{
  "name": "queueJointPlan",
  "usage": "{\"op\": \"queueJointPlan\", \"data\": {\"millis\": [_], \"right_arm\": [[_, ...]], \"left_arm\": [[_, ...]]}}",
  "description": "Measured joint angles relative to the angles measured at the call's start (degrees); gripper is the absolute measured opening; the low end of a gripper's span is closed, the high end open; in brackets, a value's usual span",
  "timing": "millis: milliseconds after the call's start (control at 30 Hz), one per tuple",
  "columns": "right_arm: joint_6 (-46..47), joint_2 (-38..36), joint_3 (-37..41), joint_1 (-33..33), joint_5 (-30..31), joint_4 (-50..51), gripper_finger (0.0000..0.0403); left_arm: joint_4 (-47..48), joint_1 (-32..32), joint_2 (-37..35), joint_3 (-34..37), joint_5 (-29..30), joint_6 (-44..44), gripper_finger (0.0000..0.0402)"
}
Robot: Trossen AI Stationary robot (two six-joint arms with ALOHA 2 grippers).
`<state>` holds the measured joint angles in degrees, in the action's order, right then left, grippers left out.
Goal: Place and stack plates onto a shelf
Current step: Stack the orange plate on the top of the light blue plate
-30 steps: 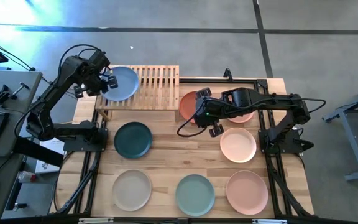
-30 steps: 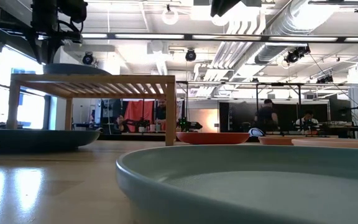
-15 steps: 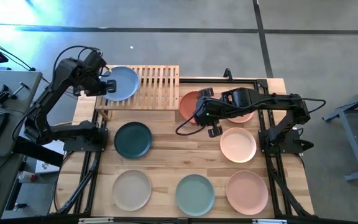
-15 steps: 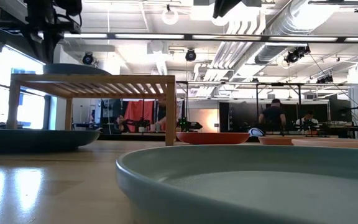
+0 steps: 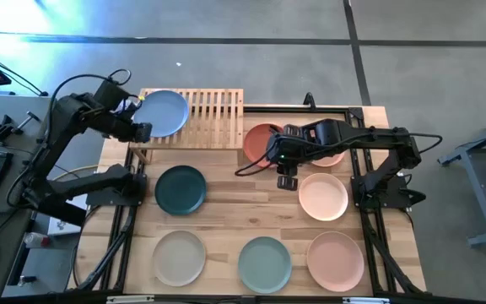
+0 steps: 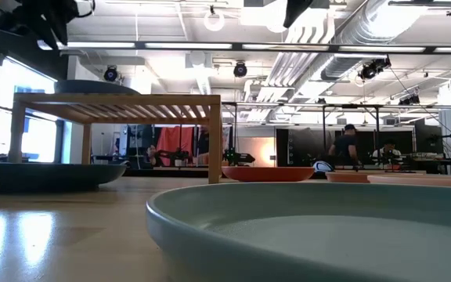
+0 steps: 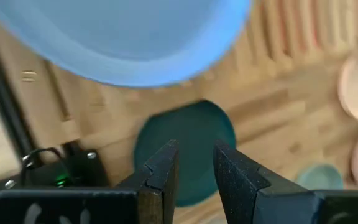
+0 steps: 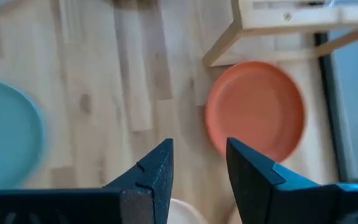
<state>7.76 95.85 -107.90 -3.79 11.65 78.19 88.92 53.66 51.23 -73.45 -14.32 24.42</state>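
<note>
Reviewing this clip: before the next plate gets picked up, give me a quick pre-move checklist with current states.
1. Blue plate resting on the shelf, left end: ok.
2. Left end effector off the blue plate, empty, open: ok.
3. Right end effector open, empty, between terracotta plate and a peach plate: ok.
4. Right half of the shelf free for a second stack: ok.
5. Dark teal plate unobstructed on the table: ok.
6. Blue plate centred on the slats: no.
</note>
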Motion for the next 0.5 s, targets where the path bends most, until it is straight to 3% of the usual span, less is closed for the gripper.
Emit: {"op": "queueJointPlan", "data": {"millis": [200, 500], "right_arm": [[6.7, 0.8, 0.0, 0.0, -4.1, 0.0, 0.0124], [8.8, 5.1, 0.0, -1.2, -5.3, -0.8, 0.0124]], "left_arm": [[-2.2, -6.7, -2.2, 0.0, -0.9, -1.6, 0.0086], [-18.0, -17.3, -1.9, 0.0, -1.1, -1.6, 0.0086]]}}
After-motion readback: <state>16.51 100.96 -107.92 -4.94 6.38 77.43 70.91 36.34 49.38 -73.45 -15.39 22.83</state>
